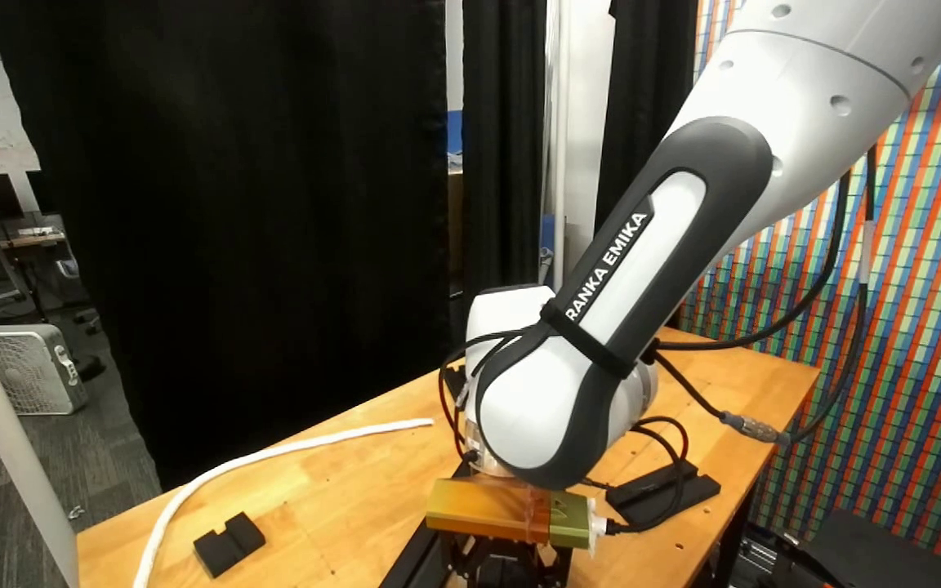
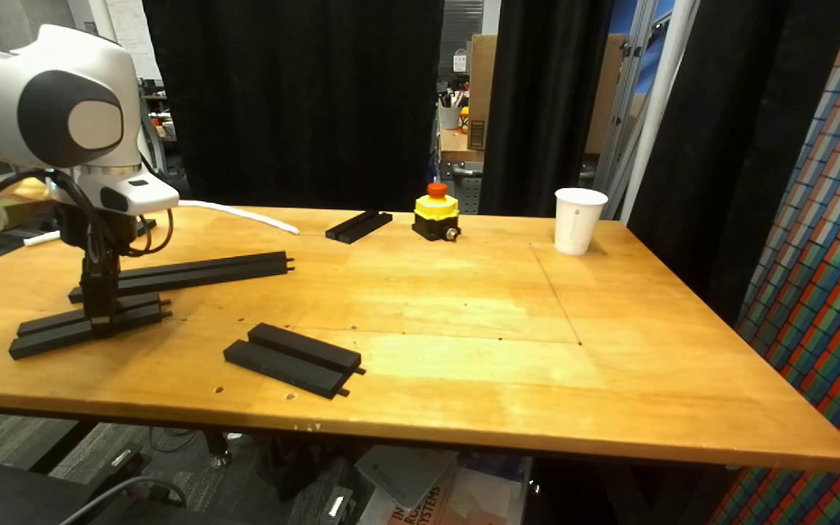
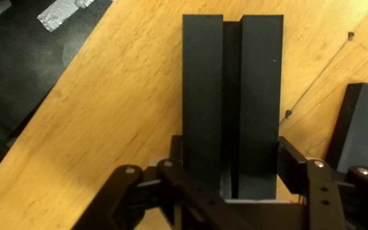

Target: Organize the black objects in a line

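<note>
Black block [image 3: 233, 99] partly out of sight behind end effector [image 3: 231, 156]

In an exterior view I find the wooden worktop [image 2: 478, 292] bearing a white cup [image 2: 579, 222] near its far right corner. By the far edge: red-and-yellow button [image 2: 436, 211], short black bar [image 2: 359, 226], white cord [image 2: 238, 211]. Toward the near edge: grooved black block [image 2: 281, 364]; left of it, second block [image 2: 55, 337]; behind that, long bar [image 2: 201, 276]. Near the cord: notched block [image 1: 229, 545].
</note>
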### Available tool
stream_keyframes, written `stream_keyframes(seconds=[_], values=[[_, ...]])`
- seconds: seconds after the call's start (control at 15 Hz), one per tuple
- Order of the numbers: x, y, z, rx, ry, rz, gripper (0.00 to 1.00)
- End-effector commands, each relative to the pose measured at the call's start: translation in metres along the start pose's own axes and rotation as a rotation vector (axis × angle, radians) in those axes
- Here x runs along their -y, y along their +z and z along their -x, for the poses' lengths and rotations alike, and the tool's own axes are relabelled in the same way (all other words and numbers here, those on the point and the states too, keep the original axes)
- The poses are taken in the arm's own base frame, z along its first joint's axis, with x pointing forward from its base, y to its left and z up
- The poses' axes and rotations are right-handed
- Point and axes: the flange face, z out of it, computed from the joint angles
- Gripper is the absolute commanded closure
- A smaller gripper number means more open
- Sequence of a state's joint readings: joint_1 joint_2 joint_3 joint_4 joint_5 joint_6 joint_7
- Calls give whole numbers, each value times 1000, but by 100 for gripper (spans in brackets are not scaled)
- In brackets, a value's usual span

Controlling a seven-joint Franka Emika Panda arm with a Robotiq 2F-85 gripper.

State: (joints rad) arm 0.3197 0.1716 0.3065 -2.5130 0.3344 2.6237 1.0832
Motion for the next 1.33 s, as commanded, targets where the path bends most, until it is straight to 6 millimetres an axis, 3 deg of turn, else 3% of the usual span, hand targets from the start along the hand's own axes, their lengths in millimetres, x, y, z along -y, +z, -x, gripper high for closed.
stream_keyframes(seconds=[0.0,0.27,0.8,1.0,1.27], values=[[-17,-31,-16,-29,31,-28,55],[-28,-69,-55,-69,63,-42,55],[-43,-144,-182,-139,85,-24,55],[-32,-163,-225,-172,119,-60,55],[0,-164,-267,-177,162,-111,55]])
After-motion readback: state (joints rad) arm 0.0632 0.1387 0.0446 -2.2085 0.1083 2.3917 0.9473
